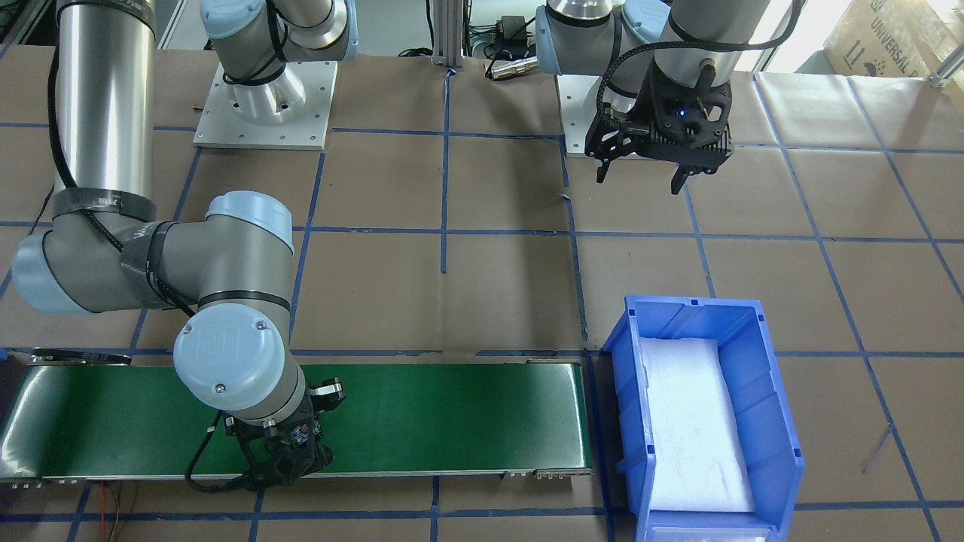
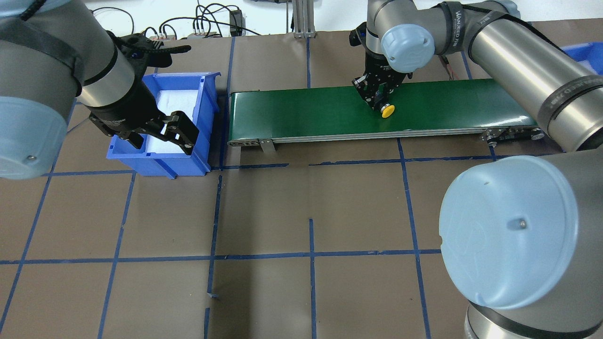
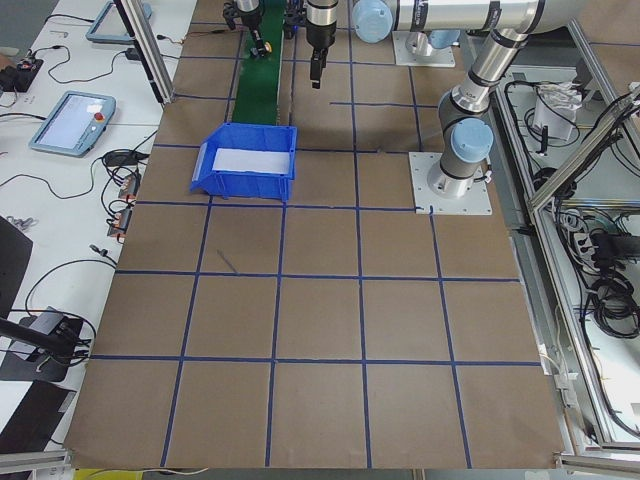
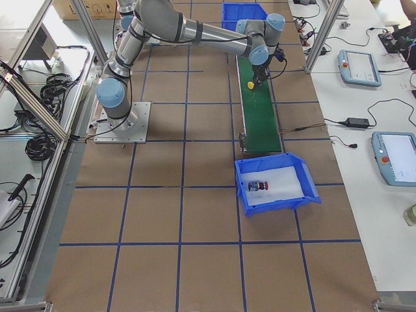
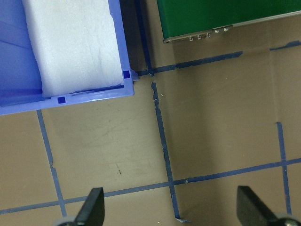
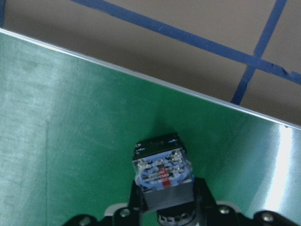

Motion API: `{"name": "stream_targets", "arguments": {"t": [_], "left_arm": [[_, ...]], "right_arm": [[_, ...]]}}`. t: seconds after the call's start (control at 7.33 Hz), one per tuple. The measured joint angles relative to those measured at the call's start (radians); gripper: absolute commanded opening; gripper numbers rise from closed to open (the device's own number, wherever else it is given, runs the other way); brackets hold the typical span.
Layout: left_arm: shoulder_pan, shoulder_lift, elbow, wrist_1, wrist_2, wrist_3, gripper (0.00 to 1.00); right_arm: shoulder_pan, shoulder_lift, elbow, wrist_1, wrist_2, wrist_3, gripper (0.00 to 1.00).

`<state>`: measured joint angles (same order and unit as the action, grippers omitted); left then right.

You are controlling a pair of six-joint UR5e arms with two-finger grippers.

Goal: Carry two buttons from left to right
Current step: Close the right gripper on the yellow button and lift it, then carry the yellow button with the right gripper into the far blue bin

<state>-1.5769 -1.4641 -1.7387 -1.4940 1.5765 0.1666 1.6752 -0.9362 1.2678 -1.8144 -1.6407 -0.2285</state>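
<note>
The yellow-capped button (image 2: 388, 111) is low over the green conveyor belt (image 2: 306, 110), near its right part. My right gripper (image 2: 379, 103) is shut on it. The right wrist view shows its black-and-grey body (image 6: 162, 172) between the fingers, over the belt. The red-capped button (image 4: 259, 186) lies on the white foam in the blue bin (image 2: 207, 101) at the belt's right end. It shows only in the exterior right view. My left gripper (image 1: 642, 179) is open and empty, above the table beside the left bin, with its fingertips (image 5: 91, 207) wide apart.
A second blue bin (image 2: 577, 49) stands past the conveyor's left end. Blue tape lines cross the brown table (image 2: 264, 212). The two arm bases (image 1: 263, 98) stand on the robot's side. Cables and pendants lie along the far edge (image 4: 357, 65).
</note>
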Motion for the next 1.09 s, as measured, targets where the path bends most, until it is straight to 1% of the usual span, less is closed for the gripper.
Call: {"name": "stream_targets", "arguments": {"t": [0.14, 0.27, 0.55, 0.82, 1.09], "left_arm": [[0.000, 0.000, 0.000, 0.000, 0.000, 0.000, 1.00], [0.000, -0.001, 0.000, 0.000, 0.000, 0.000, 1.00], [0.000, -0.001, 0.000, 0.000, -0.001, 0.000, 1.00], [0.000, -0.001, -0.001, 0.000, -0.001, 0.001, 1.00], [0.000, -0.002, -0.001, 0.000, -0.001, 0.001, 1.00]], "right_arm": [[-0.007, -0.016, -0.015, 0.024, -0.004, -0.008, 0.05], [-0.024, -0.039, -0.046, 0.072, -0.006, -0.016, 0.05], [-0.099, -0.105, -0.111, 0.207, -0.004, -0.043, 0.05], [-0.248, -0.188, -0.128, 0.303, 0.000, -0.156, 0.06], [-0.419, -0.239, -0.128, 0.339, -0.042, -0.327, 0.07]]}}
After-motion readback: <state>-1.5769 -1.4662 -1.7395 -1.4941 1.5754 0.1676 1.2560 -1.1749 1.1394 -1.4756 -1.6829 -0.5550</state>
